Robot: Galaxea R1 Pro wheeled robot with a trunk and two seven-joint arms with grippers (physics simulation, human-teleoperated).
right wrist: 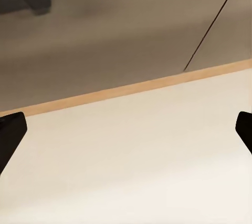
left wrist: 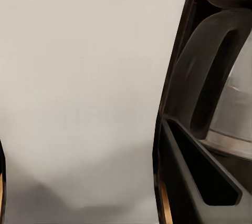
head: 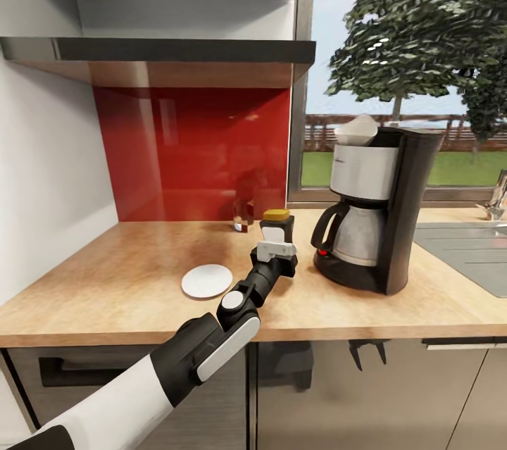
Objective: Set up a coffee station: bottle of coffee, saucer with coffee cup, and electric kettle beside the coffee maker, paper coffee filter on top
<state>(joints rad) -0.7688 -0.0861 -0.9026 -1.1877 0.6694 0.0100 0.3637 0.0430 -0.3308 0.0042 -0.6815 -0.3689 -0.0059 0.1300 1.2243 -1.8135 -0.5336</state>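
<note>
Jaws of the left gripper (head: 280, 258) are hiding behind its white wrist block in the head view, so I cannot tell if they are squeezing anything. It is sitting right at the bottle of coffee (head: 277, 224), the small dark one with the yellow cap. That bottle is standing upright on the kitchen countertop (head: 127, 281), just beside the coffee maker (head: 380, 203). The left arm is reaching up from the low left corner, stretching out long over the front edge of the wood, with its elbow bending a little.

Over in the left wrist view, a big pale surface is sitting very close, and the black handle of the steel carafe (left wrist: 207, 77) is showing next to it.

Looking at the right wrist view, the right gripper (right wrist: 126, 129) is holding its two dark fingertips (right wrist: 9, 134) wide apart with nothing between them.

On the wood, the white saucer (head: 206, 281) is lying flat near the left arm. The paper coffee filter (head: 356, 129) is resting on top of the coffee maker. A small brownish glass (head: 243, 214) is standing by the red wall, behind the bottle
</note>
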